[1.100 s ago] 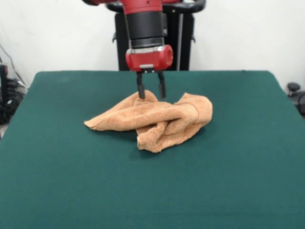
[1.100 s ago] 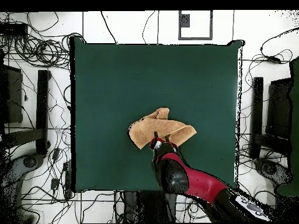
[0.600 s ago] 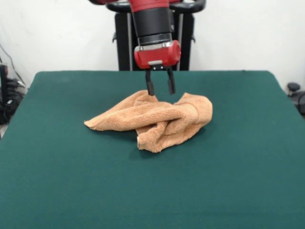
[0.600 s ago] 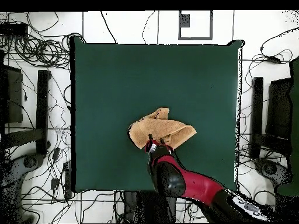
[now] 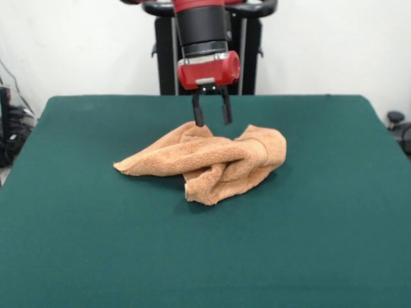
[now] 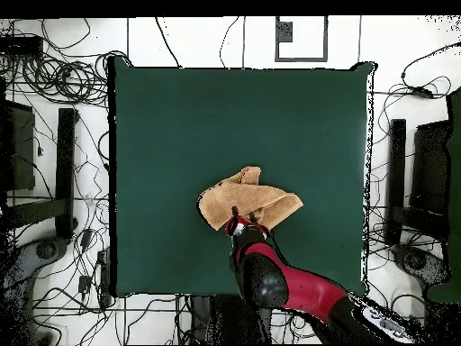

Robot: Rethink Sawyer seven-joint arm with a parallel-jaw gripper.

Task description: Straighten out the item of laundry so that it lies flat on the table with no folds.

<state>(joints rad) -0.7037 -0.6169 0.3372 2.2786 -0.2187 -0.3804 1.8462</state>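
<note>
The item of laundry (image 5: 209,160) is an orange-tan terry towel, crumpled and folded over itself near the middle of the green table (image 5: 96,244). One flap runs out to the left, and a thick bunched fold sits at the right. In the overhead view the towel (image 6: 248,200) lies a little below the table's (image 6: 180,117) centre. My gripper (image 5: 212,120) hangs open just above the towel's far edge, holding nothing. From overhead, the gripper (image 6: 237,219) sits at the towel's lower edge, largely hidden under the red arm.
Black stands and loose cables (image 6: 54,81) surround the table on the floor. The black pedestal (image 5: 244,45) rises behind the far table edge. Green cloth stretches widely on every side of the towel.
The gripper has lifted off the towel's far edge, first moving right, then back a little left. It stays open. The towel has kept its shape.
</note>
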